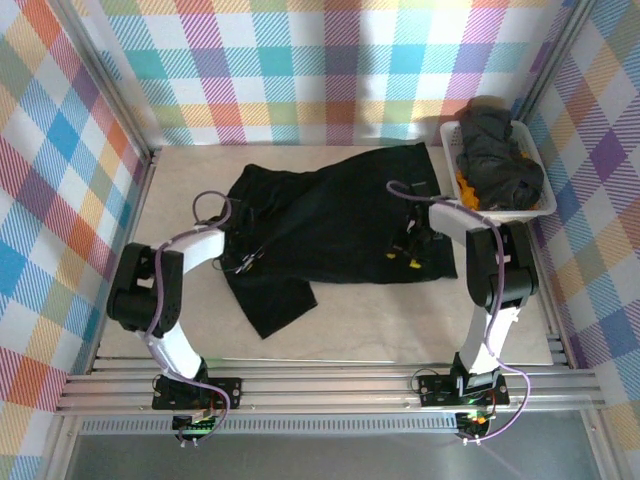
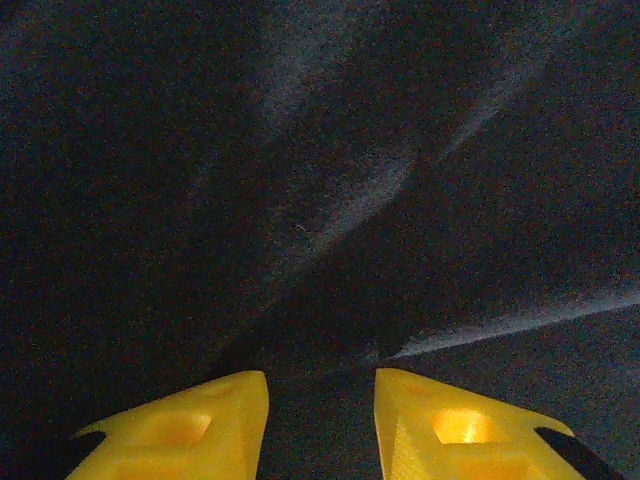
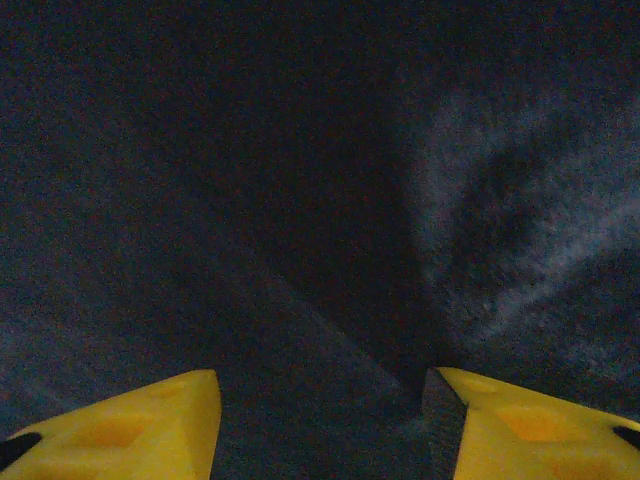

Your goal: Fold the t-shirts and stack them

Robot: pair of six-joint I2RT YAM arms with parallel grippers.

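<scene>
A black t-shirt (image 1: 335, 215) lies spread across the middle of the table, one sleeve hanging toward the near edge. My left gripper (image 1: 245, 263) rests on its left edge. In the left wrist view the left gripper (image 2: 320, 378) stands narrowly open over black cloth (image 2: 330, 200), and creases run in toward its yellow fingers (image 2: 200, 425). My right gripper (image 1: 402, 258) is low over the shirt's right part. The right wrist view has the right gripper (image 3: 318, 375) partly open, with a fold edge of cloth (image 3: 330, 340) between its fingers. More black t-shirts (image 1: 495, 155) are piled in the basket.
The white plastic basket (image 1: 447, 130) stands at the back right corner with a small orange item (image 1: 465, 185) inside. Checked walls close in the table on three sides. Bare tabletop (image 1: 380, 320) shows in front of the shirt.
</scene>
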